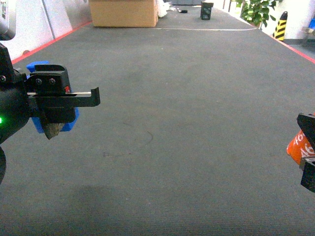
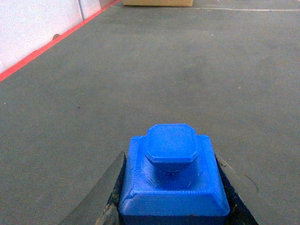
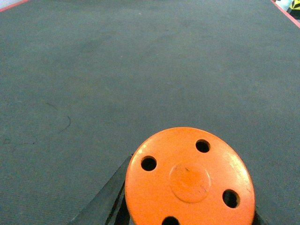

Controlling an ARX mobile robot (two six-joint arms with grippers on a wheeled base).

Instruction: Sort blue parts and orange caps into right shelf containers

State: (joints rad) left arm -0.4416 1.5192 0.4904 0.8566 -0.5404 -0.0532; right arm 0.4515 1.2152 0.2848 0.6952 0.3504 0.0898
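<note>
Left gripper [image 1: 61,105], at the left edge of the head view, is pinching a blue part [image 1: 74,119]; blue is showing above and below the black jaws there. In the left wrist view the blue part [image 2: 173,180] is filling the lower centre of the frame, a stepped block with an octagonal boss on top, and dark fingers [image 2: 105,197] are pressing against both of its sides. Right gripper [image 1: 307,152], at the right edge of the head view, is clamping an orange cap [image 1: 298,146] with white lettering partly showing on its side. In the right wrist view the orange cap [image 3: 190,180] is sitting at the lower centre, flat top facing the camera, four small holes ringing a shallow round centre mark; one dark finger [image 3: 110,197] is touching its left side. Grey carpet is lying beneath both arms. A red line [image 1: 49,43] is running along the upper left, a cardboard box [image 1: 124,13] is standing at the top centre, a small dark bin [image 1: 206,10] is sitting to its right, and a potted plant [image 1: 258,10] and a yellow-black post [image 1: 280,25] are occupying the upper right.
</note>
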